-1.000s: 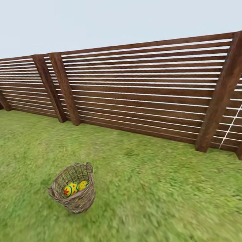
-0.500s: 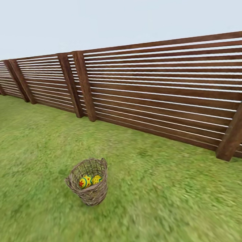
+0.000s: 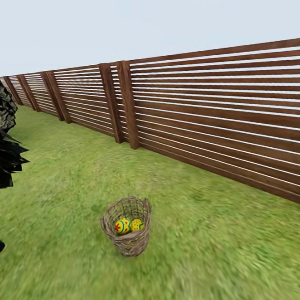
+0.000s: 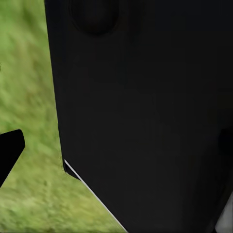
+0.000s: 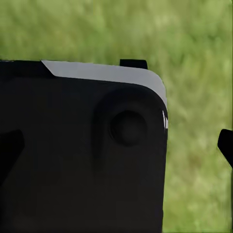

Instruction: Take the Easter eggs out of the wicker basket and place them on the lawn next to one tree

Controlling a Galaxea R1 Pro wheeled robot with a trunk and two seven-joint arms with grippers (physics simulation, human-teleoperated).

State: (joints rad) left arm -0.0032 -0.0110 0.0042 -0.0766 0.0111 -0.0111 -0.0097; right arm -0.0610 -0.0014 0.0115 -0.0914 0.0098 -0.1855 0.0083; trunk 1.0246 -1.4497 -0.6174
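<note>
Wicker basket (image 3: 128, 232) upright on lawn (image 3: 222, 253), two Easter eggs (image 3: 128, 225) visible inside. Fence (image 3: 210, 113) behind. My claws: state cannot tell.

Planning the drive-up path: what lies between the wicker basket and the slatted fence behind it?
In the head view, just open lawn separates the wicker basket from the fence; nothing stands on that stretch.

Matte black robot body panel (image 5: 82, 160), pale grey bevelled edge, round recessed boss
</note>
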